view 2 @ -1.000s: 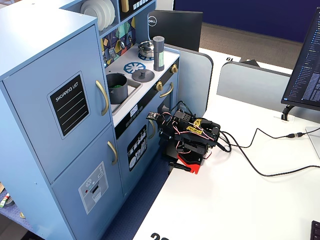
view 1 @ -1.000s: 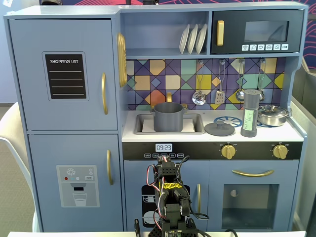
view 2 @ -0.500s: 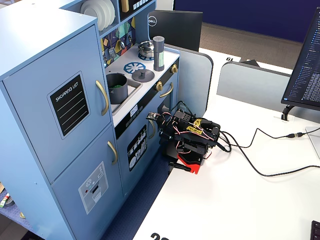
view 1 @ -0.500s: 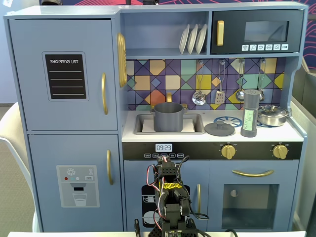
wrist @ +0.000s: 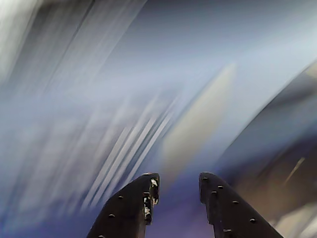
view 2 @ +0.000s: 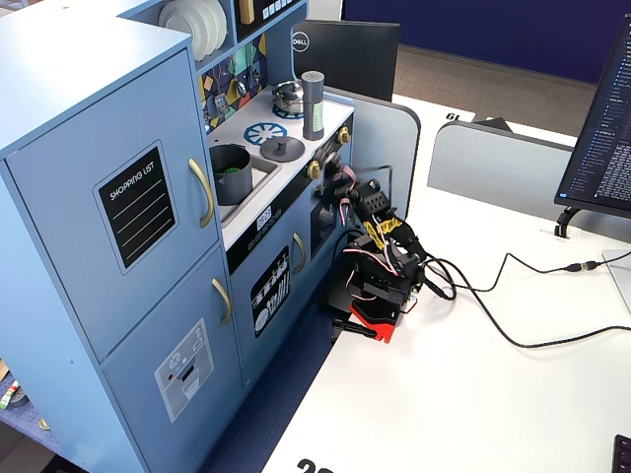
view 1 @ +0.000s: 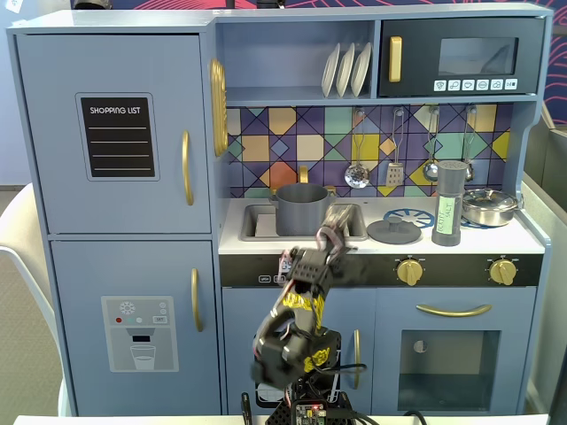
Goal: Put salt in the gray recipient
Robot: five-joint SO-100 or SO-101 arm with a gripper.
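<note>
The salt [view 1: 450, 204] is a tall dark-gray shaker with a pale green label. It stands upright on the stove top at the right, and in the other fixed view [view 2: 313, 104] at the back. The gray recipient [view 1: 301, 209] is a matte gray pot that sits in the sink, left of the stove; something green shows inside it in the other fixed view [view 2: 231, 173]. My gripper [view 1: 334, 230] is low at the counter's front edge, between pot and stove, apart from both. The wrist view is blurred; there the gripper [wrist: 179, 181] is open and empty.
A flat gray lid with a knob [view 1: 394, 231] lies on the stove between sink and salt. A shiny steel pan [view 1: 489, 206] stands right of the salt. Utensils hang on the back wall above. Cables [view 2: 513, 296] run over the white table.
</note>
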